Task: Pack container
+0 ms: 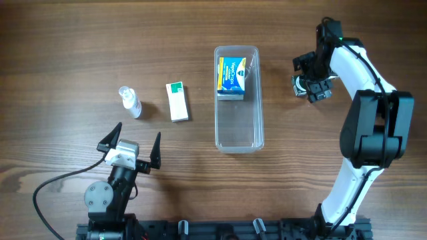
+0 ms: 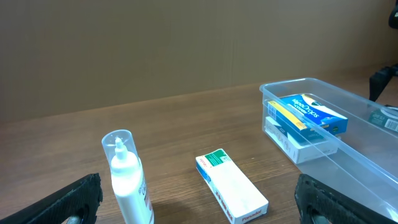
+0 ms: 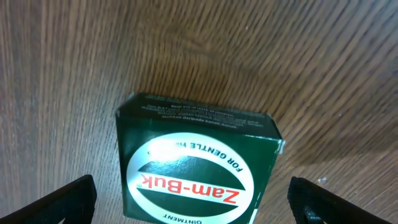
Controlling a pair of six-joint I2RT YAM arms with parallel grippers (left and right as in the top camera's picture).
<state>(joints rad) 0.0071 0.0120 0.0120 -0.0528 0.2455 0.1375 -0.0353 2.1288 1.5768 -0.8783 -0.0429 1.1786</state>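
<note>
Tabletop [image 1: 67, 40]: wood, carries everything.
Container [image 1: 239, 130]: mid-tabletop; blue VapoDrops box [image 1: 231, 77] at its far end, near part bare.
Right hand [image 3: 193, 199]: released, jaws wide, over the Zam-Buk box [image 3: 196, 155], beside the container.
Left hand [image 1: 133, 143]: released, empty.
Step, my judgement: centre over the box, descend square, close across its sides.
Views: only my right wrist shows the Zam-Buk label; overhead, my hand mostly hides that box.

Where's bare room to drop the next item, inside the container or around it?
Inside the container, the near half is bare; the blue box sits at the far end. On the table, the strip between the white-green box and the container is free. Crowded: right of the container, where the right gripper hangs open over the green box.
</note>
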